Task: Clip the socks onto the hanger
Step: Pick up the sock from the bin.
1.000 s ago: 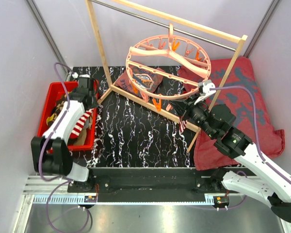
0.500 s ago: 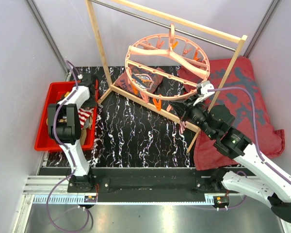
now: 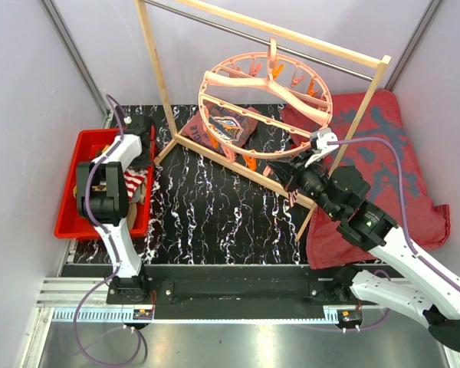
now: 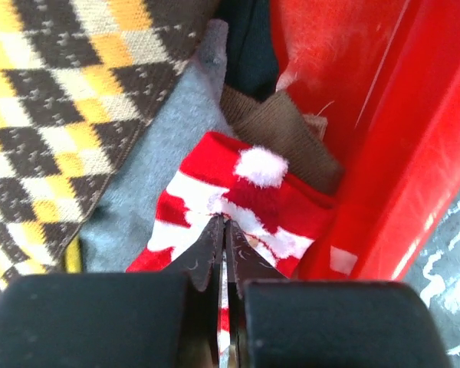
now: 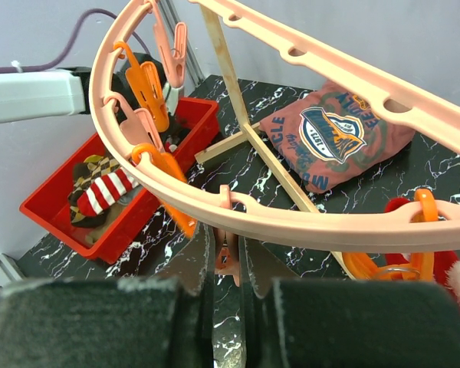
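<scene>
Pinches the striped sock (image 4: 238, 207) with the closed left end effector (image 4: 222, 244), in the red bin (image 3: 69, 207) at the surface's (image 3: 215, 218) left edge. Clamps a clip (image 5: 225, 257) on the hanger (image 5: 307, 226) rim with the closed right end effector (image 5: 224, 234).

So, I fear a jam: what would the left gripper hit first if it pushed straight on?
The striped sock; the left gripper is shut on it. Past that, probably the brown sock, though depth is unclear.
</scene>
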Action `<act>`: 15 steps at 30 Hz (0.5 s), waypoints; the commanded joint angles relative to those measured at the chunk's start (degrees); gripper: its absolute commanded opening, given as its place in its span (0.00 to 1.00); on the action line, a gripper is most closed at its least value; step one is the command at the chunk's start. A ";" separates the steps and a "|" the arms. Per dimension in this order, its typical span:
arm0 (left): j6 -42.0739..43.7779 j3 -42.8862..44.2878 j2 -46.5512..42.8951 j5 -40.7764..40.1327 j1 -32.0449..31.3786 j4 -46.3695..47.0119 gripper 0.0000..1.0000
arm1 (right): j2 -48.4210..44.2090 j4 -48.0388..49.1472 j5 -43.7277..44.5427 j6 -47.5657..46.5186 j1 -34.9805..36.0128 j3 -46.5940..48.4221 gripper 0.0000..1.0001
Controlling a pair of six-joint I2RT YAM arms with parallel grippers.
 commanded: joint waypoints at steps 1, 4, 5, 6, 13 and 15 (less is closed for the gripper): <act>0.98 -0.99 -10.63 -2.13 -0.19 0.36 0.00 | -0.50 1.61 -0.12 -0.08 0.28 -0.03 0.09; 0.98 -2.40 -16.43 -2.48 -0.19 0.45 0.00 | -0.68 1.61 0.15 -0.16 0.36 0.06 0.09; 0.89 -3.27 -17.83 -2.57 -0.10 0.45 0.00 | -0.68 1.52 0.15 -0.25 0.28 0.15 0.09; 0.80 -3.72 -20.63 -2.75 -0.19 0.53 0.00 | -0.76 1.43 0.41 -0.25 0.28 0.15 0.09; 0.54 -8.02 -32.51 -1.18 -0.10 1.76 0.00 | -0.94 0.99 0.59 -0.52 0.28 0.59 0.09; 0.80 -9.77 -37.15 1.89 -0.10 2.90 0.00 | -1.12 0.91 0.59 -0.60 0.28 0.76 0.09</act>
